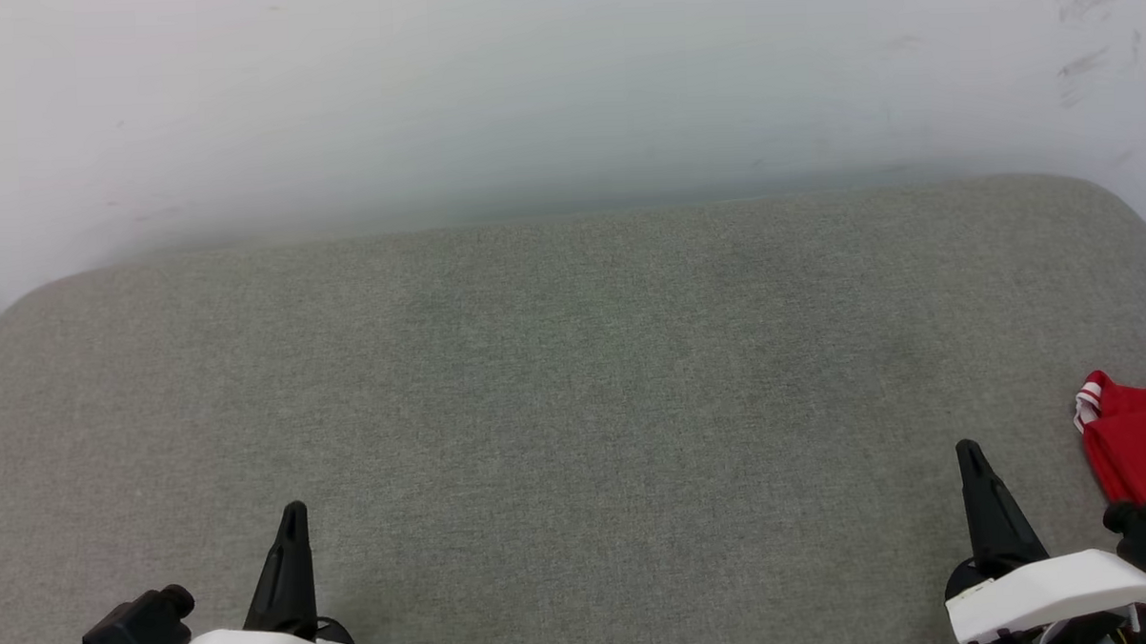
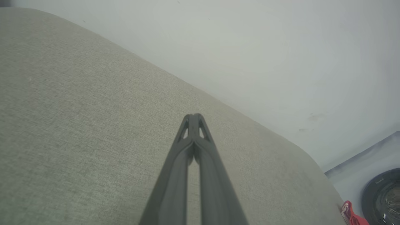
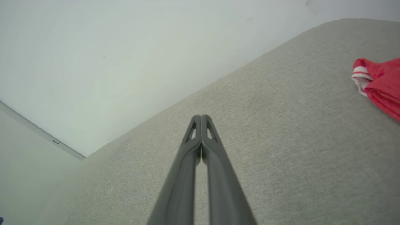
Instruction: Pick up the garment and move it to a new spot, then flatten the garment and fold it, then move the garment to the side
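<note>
The garment (image 1: 1138,450) is a red cloth with red-and-white striped trim, bunched at the right edge of the grey cushioned surface (image 1: 575,379) and cut off by the frame. Its corner also peeks into the right wrist view as the garment (image 3: 379,82) and, very small, the garment (image 2: 350,214) in the left wrist view. My right gripper (image 1: 968,453) hovers just left of it, shut and empty. My left gripper (image 1: 294,511) is at the lower left, far from the cloth, also shut with nothing in it. Both wrist views show the fingertips pressed together, left gripper (image 2: 194,116) and right gripper (image 3: 201,117).
A pale wall (image 1: 565,93) rises behind the cushion's rounded far edge. In the left wrist view, a dark round object (image 2: 382,197) sits on the floor past the cushion's right corner. The wide grey surface stretches between the two arms.
</note>
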Controlling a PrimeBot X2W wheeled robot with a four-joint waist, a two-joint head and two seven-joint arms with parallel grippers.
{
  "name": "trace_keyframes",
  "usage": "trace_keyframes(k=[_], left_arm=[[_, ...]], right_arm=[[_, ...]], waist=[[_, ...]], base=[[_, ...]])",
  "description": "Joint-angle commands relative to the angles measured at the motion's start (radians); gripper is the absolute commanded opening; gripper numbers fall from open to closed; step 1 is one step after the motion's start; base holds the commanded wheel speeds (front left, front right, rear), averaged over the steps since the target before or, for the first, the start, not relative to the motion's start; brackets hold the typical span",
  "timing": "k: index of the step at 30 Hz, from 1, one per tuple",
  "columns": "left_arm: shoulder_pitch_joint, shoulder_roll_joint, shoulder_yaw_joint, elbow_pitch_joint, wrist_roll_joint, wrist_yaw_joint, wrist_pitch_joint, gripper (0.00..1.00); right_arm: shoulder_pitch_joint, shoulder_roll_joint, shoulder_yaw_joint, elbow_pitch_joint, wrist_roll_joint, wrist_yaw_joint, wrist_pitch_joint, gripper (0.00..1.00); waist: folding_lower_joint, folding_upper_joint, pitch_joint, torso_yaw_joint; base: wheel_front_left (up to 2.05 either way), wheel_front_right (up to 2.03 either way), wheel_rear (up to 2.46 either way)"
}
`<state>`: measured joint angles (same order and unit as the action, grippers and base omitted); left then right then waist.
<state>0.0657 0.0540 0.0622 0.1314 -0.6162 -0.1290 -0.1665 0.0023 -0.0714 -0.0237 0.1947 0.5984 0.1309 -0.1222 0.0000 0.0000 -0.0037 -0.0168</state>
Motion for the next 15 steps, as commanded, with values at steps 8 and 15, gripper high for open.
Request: trace_keyframes(k=[8, 15], left_arm=[[-0.046, 0.011, 0.001, 0.002, -0.138, -0.001, 0.031, 0.0], [-0.061, 0.013, 0.003, 0.014, -0.235, -0.001, 0.055, 0.0]], right_arm=[[-0.043, 0.004, -0.014, -0.005, 0.138, 0.0, 0.031, 0.0], [-0.052, 0.006, -0.023, 0.001, 0.233, 0.0, 0.053, 0.0]], waist=[[0.0, 0.0, 0.001, 0.001], [0.0, 0.0, 0.001, 0.003]], base=[[0.0, 0.0, 0.0], [0.0, 0.0, 0.0]])
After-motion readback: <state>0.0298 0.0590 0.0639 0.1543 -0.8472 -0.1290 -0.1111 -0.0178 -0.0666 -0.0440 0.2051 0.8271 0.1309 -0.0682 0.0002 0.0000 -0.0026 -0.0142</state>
